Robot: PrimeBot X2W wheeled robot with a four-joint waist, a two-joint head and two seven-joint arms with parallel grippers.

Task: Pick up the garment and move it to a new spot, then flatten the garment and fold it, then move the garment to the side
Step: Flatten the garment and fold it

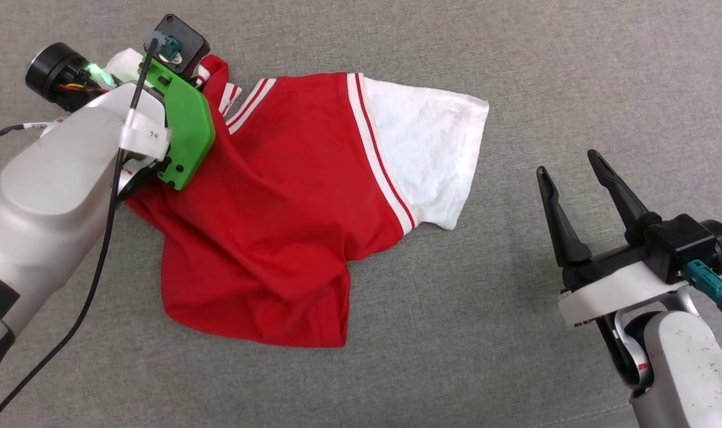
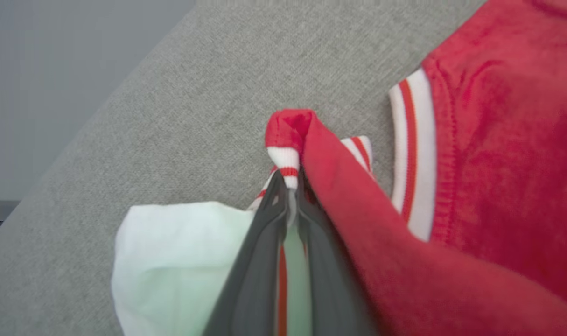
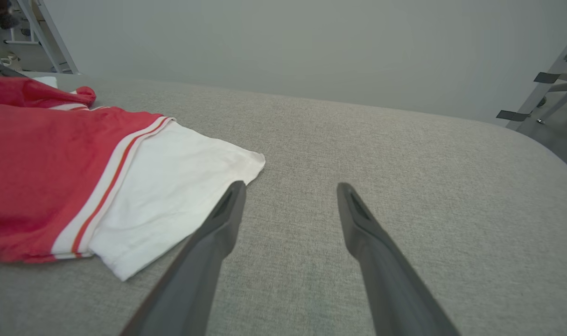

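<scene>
The garment (image 1: 289, 196) is a red jersey T-shirt lying crumpled on the grey cloth surface, one white sleeve (image 1: 432, 148) spread out to its right. My left gripper (image 2: 289, 179) is shut on a bunched bit of the red-and-white striped trim at the garment's (image 2: 498, 163) upper left. In the head view my left wrist with its green mount (image 1: 185, 128) covers that grip. My right gripper (image 1: 567, 163) stands open over bare surface to the right of the garment. In the right wrist view its fingers (image 3: 291, 185) hold nothing, the left fingertip close to the white sleeve (image 3: 171, 186).
The grey fabric surface (image 1: 515, 71) stretches all around the garment. Its edge (image 2: 101, 107) runs diagonally beyond the left gripper, with floor past it. Metal frames (image 3: 554, 88) stand off the far right corner.
</scene>
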